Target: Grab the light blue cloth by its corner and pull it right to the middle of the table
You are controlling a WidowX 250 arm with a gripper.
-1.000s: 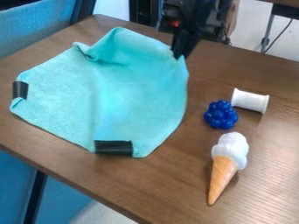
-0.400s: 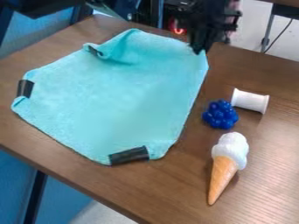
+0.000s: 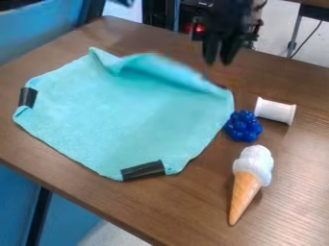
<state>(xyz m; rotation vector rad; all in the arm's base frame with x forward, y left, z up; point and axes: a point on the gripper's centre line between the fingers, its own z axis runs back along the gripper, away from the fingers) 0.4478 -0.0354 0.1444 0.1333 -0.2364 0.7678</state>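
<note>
Turquoise cloth [image 3: 128, 115] spreads across the view's left and centre, its far edge [image 3: 157, 62] folded up, below the open, empty gripper [image 3: 218, 61], best kept clear so it can settle without nudging the blue berry cluster [image 3: 244, 127].

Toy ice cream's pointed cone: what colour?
The pointed cone is light orange, best seen in the camera view.

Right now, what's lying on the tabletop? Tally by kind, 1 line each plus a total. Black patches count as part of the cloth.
Turquoise cloth: 1
Dark blue berry-like cluster: 1
White spool: 1
Ice cream cone with a white top: 1
Total: 4
</note>
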